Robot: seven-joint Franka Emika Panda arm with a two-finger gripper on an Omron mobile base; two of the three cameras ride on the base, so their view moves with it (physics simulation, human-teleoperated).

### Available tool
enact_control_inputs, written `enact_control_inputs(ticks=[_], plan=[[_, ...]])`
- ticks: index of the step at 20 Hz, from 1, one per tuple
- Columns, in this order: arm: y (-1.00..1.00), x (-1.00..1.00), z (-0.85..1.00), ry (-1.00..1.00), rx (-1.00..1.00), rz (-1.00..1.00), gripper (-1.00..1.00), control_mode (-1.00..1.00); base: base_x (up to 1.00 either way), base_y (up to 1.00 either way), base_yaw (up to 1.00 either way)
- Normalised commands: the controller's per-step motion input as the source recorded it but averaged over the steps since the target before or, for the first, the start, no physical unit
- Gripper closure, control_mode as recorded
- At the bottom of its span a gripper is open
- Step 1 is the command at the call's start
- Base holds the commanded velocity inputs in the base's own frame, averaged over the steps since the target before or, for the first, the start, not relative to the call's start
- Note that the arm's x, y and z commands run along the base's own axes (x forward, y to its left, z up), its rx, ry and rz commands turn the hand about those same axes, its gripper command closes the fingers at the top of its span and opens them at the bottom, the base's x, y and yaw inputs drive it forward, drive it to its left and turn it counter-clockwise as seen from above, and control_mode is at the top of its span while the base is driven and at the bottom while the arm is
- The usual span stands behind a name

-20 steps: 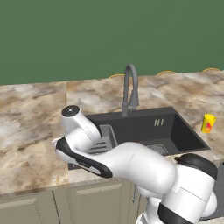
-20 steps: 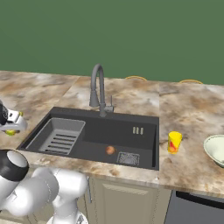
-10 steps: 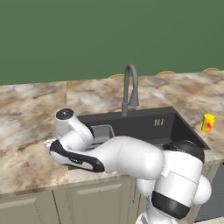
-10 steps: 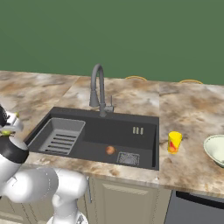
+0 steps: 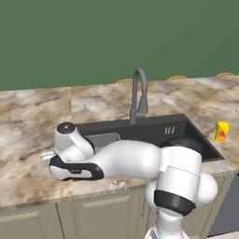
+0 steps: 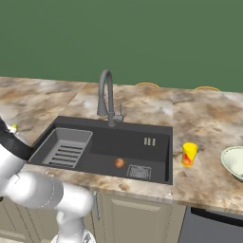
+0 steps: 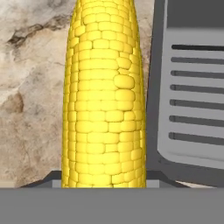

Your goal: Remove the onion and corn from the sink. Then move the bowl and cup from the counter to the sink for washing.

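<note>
My gripper (image 7: 105, 177) is shut on the corn (image 7: 105, 96), a yellow cob that runs up the middle of the hand view. It hangs over the marbled counter (image 7: 30, 100), just left of the sink's ribbed rack (image 7: 192, 109). From the right base camera, a yellow bit of the corn (image 6: 13, 127) peeks out beside my arm at the far left. The onion (image 6: 119, 163) lies in the dark sink (image 6: 118, 142) near the drain grate. On the counter to the right of the sink stand the yellow cup (image 6: 189, 154) and the pale bowl (image 6: 233, 161).
The grey gooseneck faucet (image 6: 107, 95) rises behind the sink. My bulky white arm (image 5: 135, 161) stretches across the sink's front edge and hides much of the basin in the left base view. The cup (image 5: 222, 131) stands past the sink's right rim.
My arm has swung further left and stretched out along the counter's front. The corn stays in my grip, over the counter left of the sink. Onion, cup and bowl have not moved.
</note>
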Motion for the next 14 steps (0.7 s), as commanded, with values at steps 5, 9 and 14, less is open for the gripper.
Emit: enact_control_inputs(ticks=[5,9,14], plan=[[0.38,0.29,-0.22,0.01,0.01,0.00,1.00,-1.00,0.00,0.00,0.00],[0.39,0.33,-0.24,0.08,0.00,0.00,1.00,-1.00,0.00,0.00,0.00],[0.38,0.32,-0.23,0.10,0.00,0.00,1.00,-1.00,0.00,0.00,0.00]])
